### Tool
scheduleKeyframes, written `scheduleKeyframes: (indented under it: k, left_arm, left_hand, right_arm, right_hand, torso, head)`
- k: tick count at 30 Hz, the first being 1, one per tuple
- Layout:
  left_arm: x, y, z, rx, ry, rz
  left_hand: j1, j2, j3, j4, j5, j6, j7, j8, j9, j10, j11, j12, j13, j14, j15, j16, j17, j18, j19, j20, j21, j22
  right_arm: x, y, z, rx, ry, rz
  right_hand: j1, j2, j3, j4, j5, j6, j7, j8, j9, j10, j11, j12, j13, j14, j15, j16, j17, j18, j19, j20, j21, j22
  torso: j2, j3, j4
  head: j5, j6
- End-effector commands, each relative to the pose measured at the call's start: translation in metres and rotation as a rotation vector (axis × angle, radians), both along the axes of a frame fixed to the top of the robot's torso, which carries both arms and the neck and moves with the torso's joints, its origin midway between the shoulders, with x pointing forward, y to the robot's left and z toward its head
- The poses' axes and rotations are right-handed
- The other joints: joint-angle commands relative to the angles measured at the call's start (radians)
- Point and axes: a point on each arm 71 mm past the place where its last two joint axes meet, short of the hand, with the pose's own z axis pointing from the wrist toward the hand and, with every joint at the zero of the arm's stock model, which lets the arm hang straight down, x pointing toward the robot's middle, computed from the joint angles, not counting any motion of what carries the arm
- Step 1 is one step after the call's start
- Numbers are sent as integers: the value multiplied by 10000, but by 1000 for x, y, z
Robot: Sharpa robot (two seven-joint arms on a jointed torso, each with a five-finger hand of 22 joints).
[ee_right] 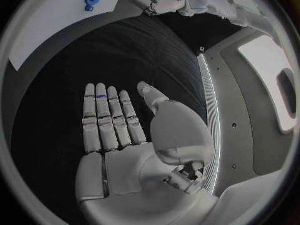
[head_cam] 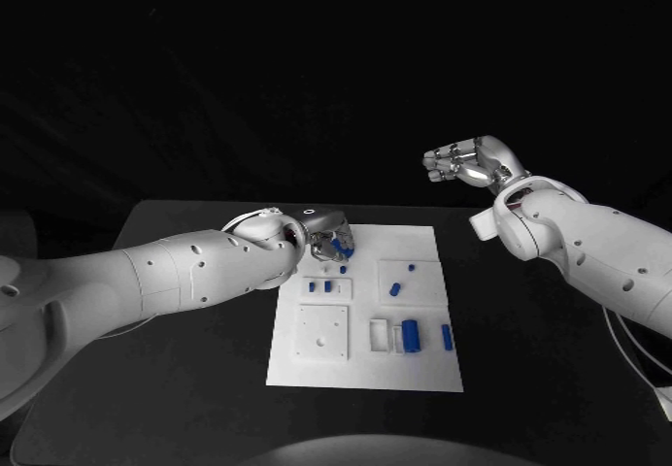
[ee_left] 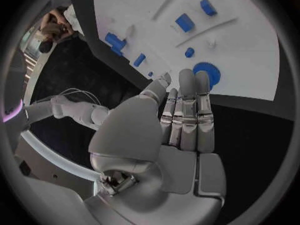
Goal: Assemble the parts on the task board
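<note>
Nearest you, low on the task board (head_cam: pixel 322 374), small blue parts (head_cam: pixel 409 335) sit in recesses; they look light, stiff and slick, so pinch them by their sides. Mid-frame, your left hand (head_cam: pixel 326 239) hovers empty, fingers partly bent. Upper right, the right hand (head_cam: pixel 469 162) is part open, empty, above the black table (head_cam: pixel 183 408).

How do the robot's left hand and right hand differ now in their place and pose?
The silver left hand hovers over the far left corner of the white task board, near a round blue toothed part; the silver right hand is raised beyond the table's far edge, away from the board. Seen from the head camera, the left hand points down at the board, the right hand also partly downward. Both hold nothing, with fingers partly bent.
</note>
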Motion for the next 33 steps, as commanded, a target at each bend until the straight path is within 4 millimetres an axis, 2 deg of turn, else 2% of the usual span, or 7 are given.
scheduleKeyframes:
  k: [1, 5, 11, 18, 33]
  left_arm:
    - [-1, -7, -1, 889, -1088, -1105]
    - [0, -9, -6, 1315, -1271, -1333]
    - [-1, -15, -14, 1825, -1234, -1688]
    - [0, -15, -23, 2102, -1216, -1697]
    - [4, -11, -33, 2414, -1086, -1469]
  left_hand:
    - [-43, -216, 209, 179, -56, 104, -101, -50, -15, 132, -46, -37, -23, -205, -28, 895, 154, 111, 76, -51, 309, 636]
    - [-62, -363, 376, 331, -76, 192, -106, -21, 1, 232, -93, -30, -8, -113, -35, 1994, 85, 201, 224, -42, 499, 1229]
    - [-81, -485, 345, 448, -88, 234, -184, -21, 4, 210, -180, -30, -5, 189, -87, 2784, 117, 254, 430, -53, 700, 1418]
    - [24, -503, 240, 576, -91, 194, -157, -24, 3, 96, -159, -32, -5, 170, -47, 3100, -134, 359, 425, 25, 829, 1407]
    - [34, -465, 549, 590, 52, 277, -139, -20, 4, 267, -171, -31, -6, 177, -15, 3276, -232, 395, 382, 43, 1013, 1424]
  right_arm:
    - [0, 2, 1, 38, -95, 85]
    - [-1, 4, 1, 56, -106, 115]
    - [-1, 6, 1, 75, -120, 147]
    - [-1, 8, 2, 94, -138, 185]
    - [-2, 10, 3, 114, -162, 240]
  right_hand:
    - [14, -52, 40, 4, 43, -39, -4, -18, -15, -32, -13, -62, -15, -75, -3, -58, -16, 84, -71, -12, -37, -13]
    - [-5, -64, 33, 17, 59, -39, -2, -18, -15, -35, -11, -62, -15, -70, -1, -55, -15, 84, -71, -12, -37, -13]
    - [-5, -64, 33, 17, 59, -39, -2, -18, -15, -35, -11, -62, -15, -70, -1, -55, -15, 84, -71, -12, -37, -13]
    - [-11, -76, 21, 34, 65, -39, -4, -18, -14, -37, -10, -63, -15, -70, -4, -55, -15, 83, -70, -10, -37, -12]
    - [-7, -73, 16, 44, 70, -36, -2, -17, -14, -38, -11, -63, -15, -74, -1, -56, -16, 82, -75, -10, -40, -13]
  torso:
    - [35, 0, -34]
    - [24, 2, -23]
    - [23, -7, -11]
    - [36, -15, -28]
    - [45, -6, -30]
  head:
    - [14, 31]
    - [6, 21]
    - [-12, -15]
    - [-17, -21]
    - [-76, -60]
